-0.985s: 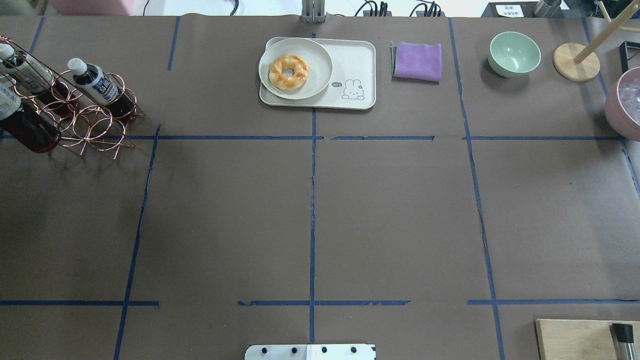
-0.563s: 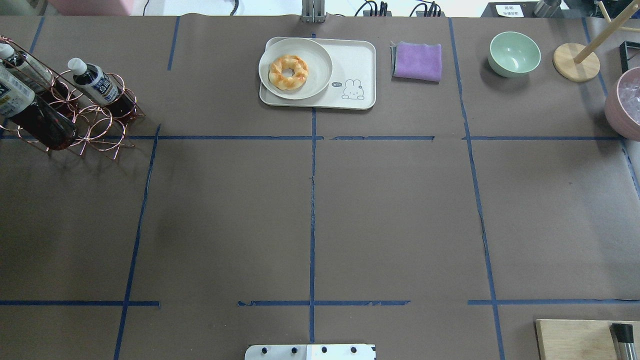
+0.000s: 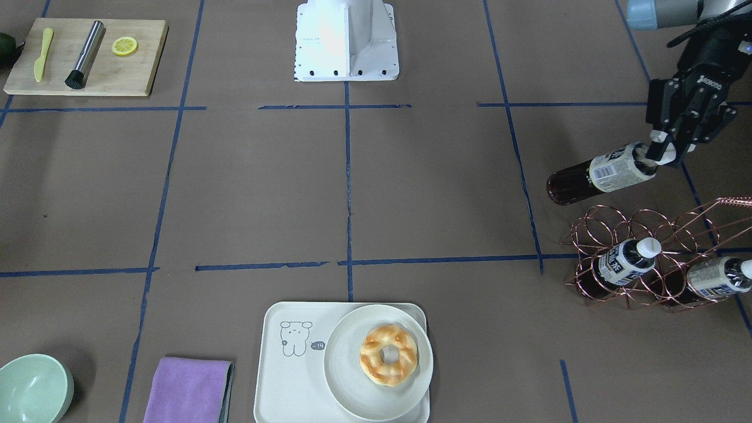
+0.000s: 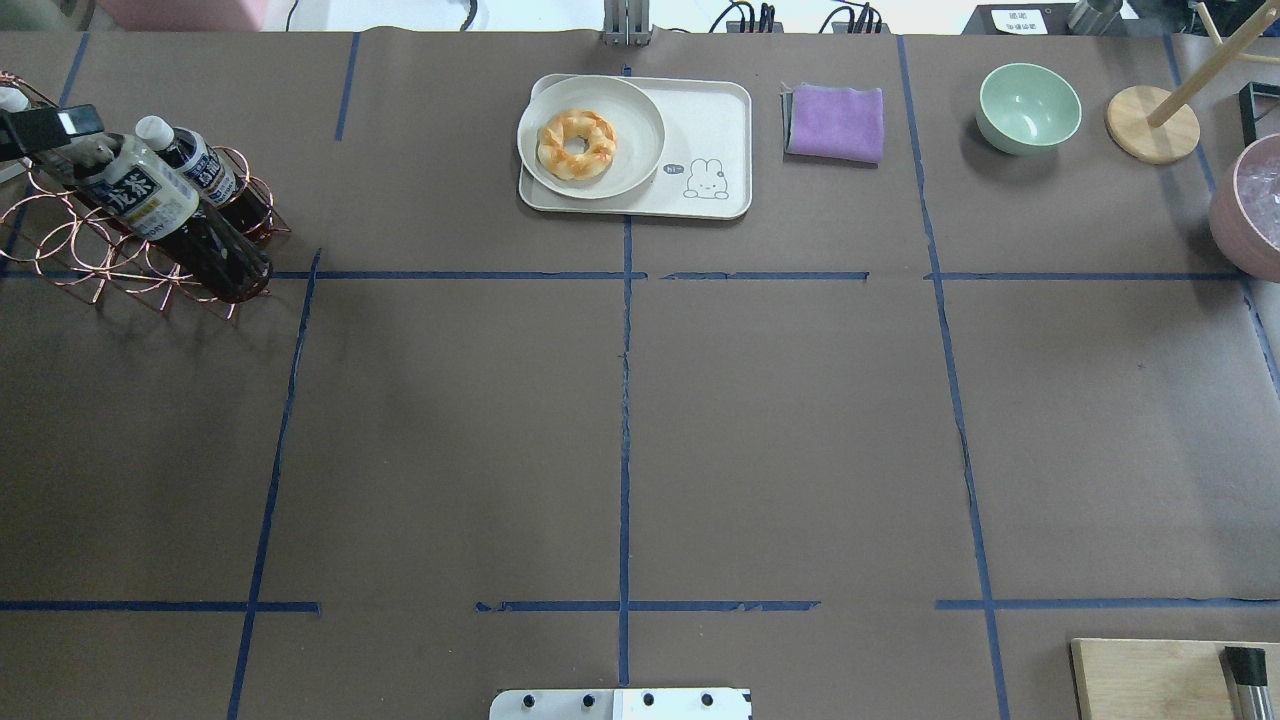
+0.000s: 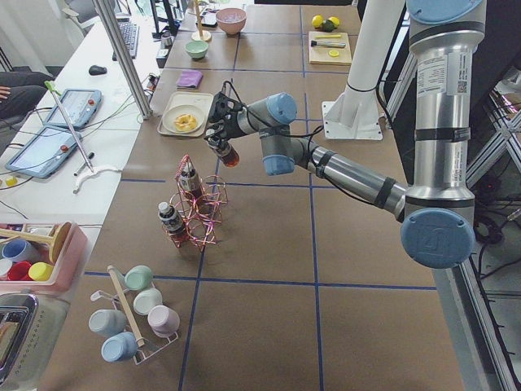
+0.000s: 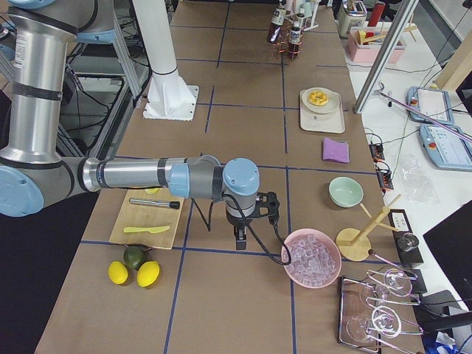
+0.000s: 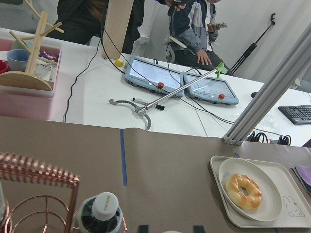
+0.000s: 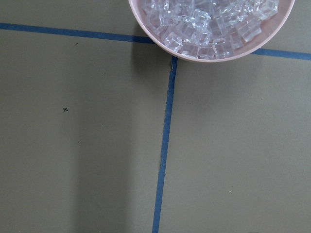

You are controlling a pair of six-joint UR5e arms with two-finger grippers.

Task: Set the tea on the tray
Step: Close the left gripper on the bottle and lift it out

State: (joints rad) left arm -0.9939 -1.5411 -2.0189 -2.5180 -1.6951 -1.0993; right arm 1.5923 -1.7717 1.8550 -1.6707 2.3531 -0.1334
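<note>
My left gripper point(image 3: 657, 151) is shut on the cap end of a tea bottle point(image 3: 596, 173), a clear bottle of dark liquid with a pale label. It holds the bottle tilted in the air beside the copper wire rack point(image 3: 652, 258). In the overhead view the held bottle point(image 4: 170, 215) lies over the rack's right side. The cream tray point(image 4: 705, 130) with a grey drawn animal sits at the far middle, a round plate point(image 4: 625, 160) with a doughnut point(image 4: 577, 145) on its left half. My right gripper point(image 6: 240, 237) hovers by a pink ice bowl; it is open.
Two more tea bottles point(image 3: 625, 261) point(image 3: 714, 276) lie in the rack. A purple cloth point(image 4: 835, 122), green bowl point(image 4: 1028, 105) and wooden stand point(image 4: 1150, 125) sit right of the tray. The pink bowl of ice point(image 6: 311, 258) and a cutting board point(image 3: 85, 59) are on the robot's right.
The held tea bottle has moved right and away from the table's left edge, across the rack. The left gripper's tip has come into the overhead view.
</note>
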